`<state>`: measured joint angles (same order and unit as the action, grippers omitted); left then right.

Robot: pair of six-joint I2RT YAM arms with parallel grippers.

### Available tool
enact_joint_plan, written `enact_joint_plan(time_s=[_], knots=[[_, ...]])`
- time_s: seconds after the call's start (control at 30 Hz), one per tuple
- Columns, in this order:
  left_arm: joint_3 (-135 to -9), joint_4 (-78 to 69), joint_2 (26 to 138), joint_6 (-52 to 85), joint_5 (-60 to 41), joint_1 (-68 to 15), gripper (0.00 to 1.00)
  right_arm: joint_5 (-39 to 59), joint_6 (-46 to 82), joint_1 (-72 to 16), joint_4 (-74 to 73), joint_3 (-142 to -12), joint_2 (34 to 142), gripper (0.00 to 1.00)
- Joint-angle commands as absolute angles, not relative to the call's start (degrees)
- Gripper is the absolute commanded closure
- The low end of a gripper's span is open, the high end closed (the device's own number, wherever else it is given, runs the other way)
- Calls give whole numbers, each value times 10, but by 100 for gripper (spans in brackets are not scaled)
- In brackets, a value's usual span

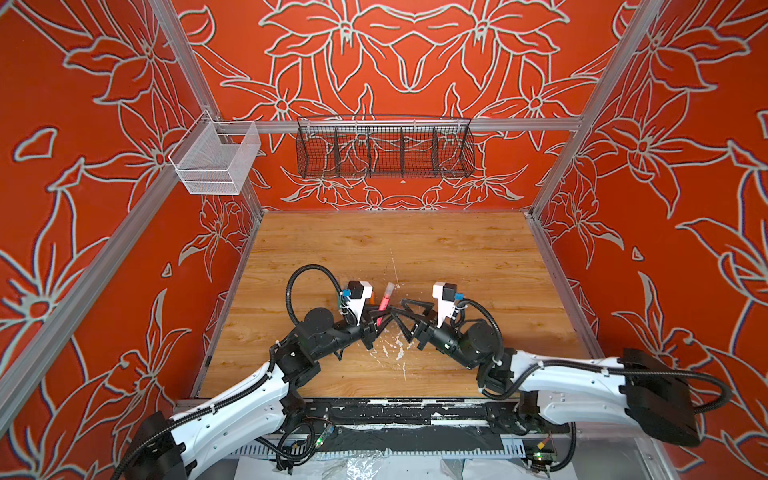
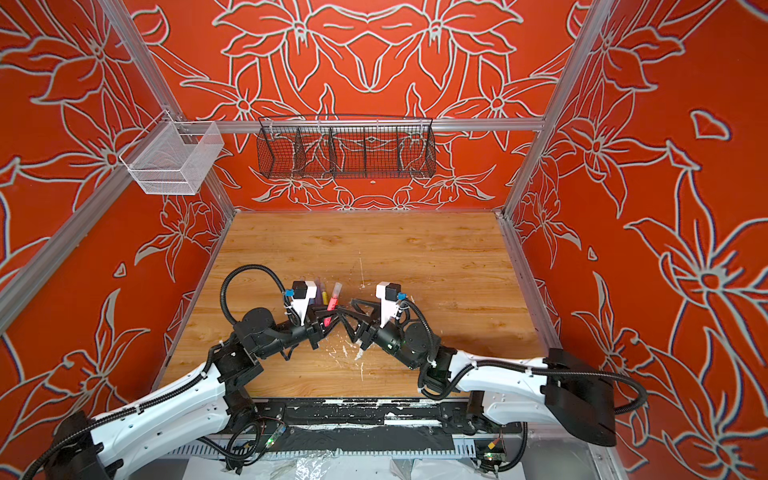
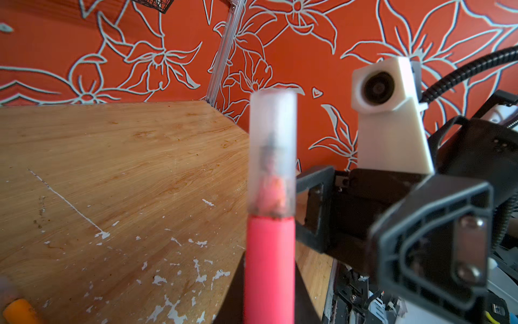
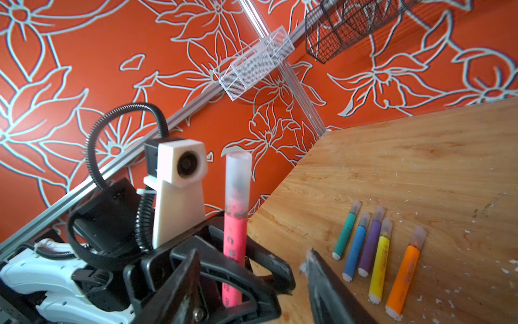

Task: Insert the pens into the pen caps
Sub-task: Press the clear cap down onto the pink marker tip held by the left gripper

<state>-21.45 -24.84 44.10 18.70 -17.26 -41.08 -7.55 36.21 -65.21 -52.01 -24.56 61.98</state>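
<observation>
I have the pink pen (image 4: 234,252) pinched in the left gripper (image 1: 379,322), which is clamped low on the barrel so the pen stands nearly upright above the table (image 1: 415,249). Its cap (image 3: 272,151) sits on the upper end, and the rim looks to meet the pink barrel with no gap I can make out. The right gripper (image 1: 398,311) stands just beside the pink pen with its jaws spread, clear of the cap and holding nothing.

I judge the pink pen to be light and stiff, with a smooth round plastic body that could twist or slide in a weak pinch and would roll once laid flat. I would keep hold of it on the barrel near the middle, never on the cap, which is only pushed on and might pull off or tilt.

It is a short, slim marker with a bright pink body carrying some dark print. The cap is a frosted greyish tube, and the tip shows through it as a dim shape.

Below the pink pen, on the side away from the right gripper, five more lie flat on the table. The green pen (image 4: 345,234), blue pen (image 4: 355,249), purple pen (image 4: 370,244) and yellow pen (image 4: 379,263) lie close side by side, and the orange pen (image 4: 403,275) lies slightly apart. All are capped. White flecks (image 3: 168,305) litter the wood around them.
</observation>
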Motion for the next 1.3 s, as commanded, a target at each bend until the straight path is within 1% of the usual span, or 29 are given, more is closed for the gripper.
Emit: enact_joint_plan(time_s=[0.0,0.13,0.3,0.47,0.57,0.63,0.73,0.87,0.97,1.03,1.17,1.27], knots=[[-219,-278,436,176,-178,-410,100,-95,343,-652,-461,-245,570,33],[-219,-275,437,168,-179,-410,100,-111,342,-652,-363,-297,535,29],[-220,-273,438,163,-178,-410,100,-173,375,-650,-229,-383,552,28],[-221,-273,442,162,-178,-410,100,-153,399,-638,-165,-457,607,29],[-222,-273,443,162,-179,-410,100,-117,414,-623,-156,-487,641,32],[-222,-272,443,161,-178,-410,100,-95,419,-616,-149,-506,661,37],[-223,-269,441,161,-176,-411,100,-74,425,-610,-140,-528,685,43],[-222,-270,442,161,-175,-411,100,-57,431,-604,-139,-540,699,58],[-223,-272,447,160,-175,-411,100,-46,433,-602,-138,-545,704,67],[-224,-272,450,161,-176,-411,100,-37,432,-601,-134,-550,706,76],[-225,-268,449,165,-168,-411,100,-11,437,-602,-128,-551,710,99],[-230,-262,451,173,-163,-411,100,7,448,-604,-143,-529,708,100]])
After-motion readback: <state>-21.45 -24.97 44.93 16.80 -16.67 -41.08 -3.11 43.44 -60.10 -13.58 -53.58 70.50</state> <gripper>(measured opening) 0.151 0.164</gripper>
